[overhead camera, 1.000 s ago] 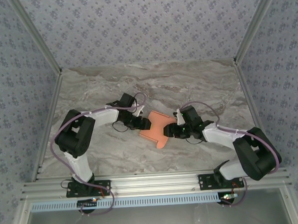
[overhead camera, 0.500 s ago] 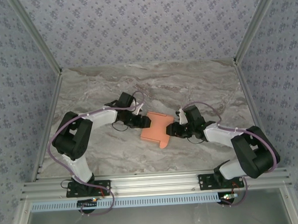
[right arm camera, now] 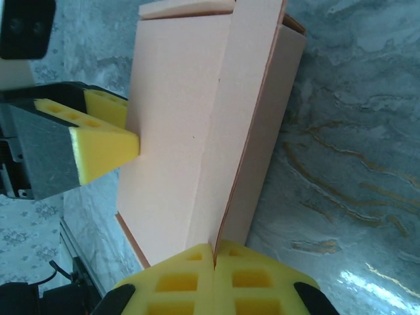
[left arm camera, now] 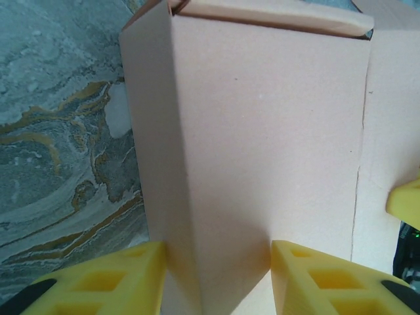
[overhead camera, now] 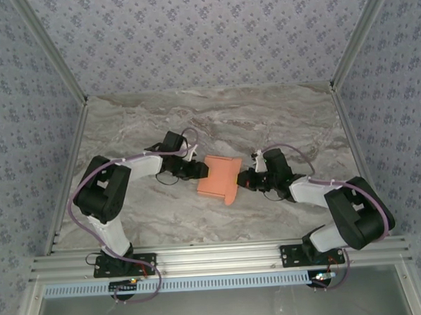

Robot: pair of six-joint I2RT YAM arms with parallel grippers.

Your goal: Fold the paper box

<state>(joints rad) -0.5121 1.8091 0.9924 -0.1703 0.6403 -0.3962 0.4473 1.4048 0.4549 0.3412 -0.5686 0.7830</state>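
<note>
The salmon-orange paper box (overhead camera: 218, 177) lies mid-table, partly folded into a narrow shape, with a tab pointing toward the near edge. My left gripper (overhead camera: 199, 171) reaches in from its left. In the left wrist view, the yellow fingers (left arm camera: 125, 279) flank the box's raised body (left arm camera: 262, 131) and press on both sides of it. From the box's right side, my right gripper (overhead camera: 247, 178) is shut on the thin edge of an upright flap (right arm camera: 246, 131). That flap edge runs straight in between the closed pads (right arm camera: 184, 282). The left gripper's fingertip (right arm camera: 108, 147) touches the box's broad panel.
The marble tabletop (overhead camera: 159, 125) stretches around the box, bounded by patterned walls and aluminium frame posts (overhead camera: 346, 58). An aluminium rail (overhead camera: 216, 259) with both arm bases runs along the near edge.
The right gripper has shut on the box's flap. The left jaws have narrowed onto the box. The box has barely changed shape.
</note>
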